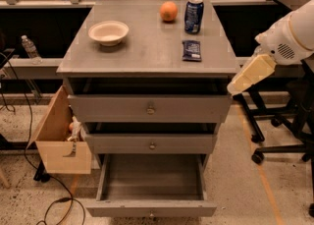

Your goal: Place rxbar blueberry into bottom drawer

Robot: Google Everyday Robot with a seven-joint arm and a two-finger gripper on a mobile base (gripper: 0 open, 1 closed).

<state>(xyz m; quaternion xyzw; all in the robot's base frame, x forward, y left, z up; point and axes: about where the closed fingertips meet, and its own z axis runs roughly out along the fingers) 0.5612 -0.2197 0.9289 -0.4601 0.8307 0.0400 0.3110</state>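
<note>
The rxbar blueberry (192, 50), a flat dark-blue wrapper, lies on the grey cabinet top (147, 52) near its right edge, just in front of the upright blue can (194, 15). The bottom drawer (152, 208) is pulled out wide and its inside is empty. The two upper drawers stand slightly ajar. My arm comes in from the right; my gripper (235, 86) is at its cream-coloured end, beside the cabinet's right front corner, a little above the top and to the right of the bar. It holds nothing that I can see.
A white bowl (108, 32) and an orange (169, 11) sit on the cabinet top. A tan cardboard box (59, 140) stands at the cabinet's left side. A water bottle (29, 48) stands at the left. Chair bases (274, 135) and cables lie on the floor.
</note>
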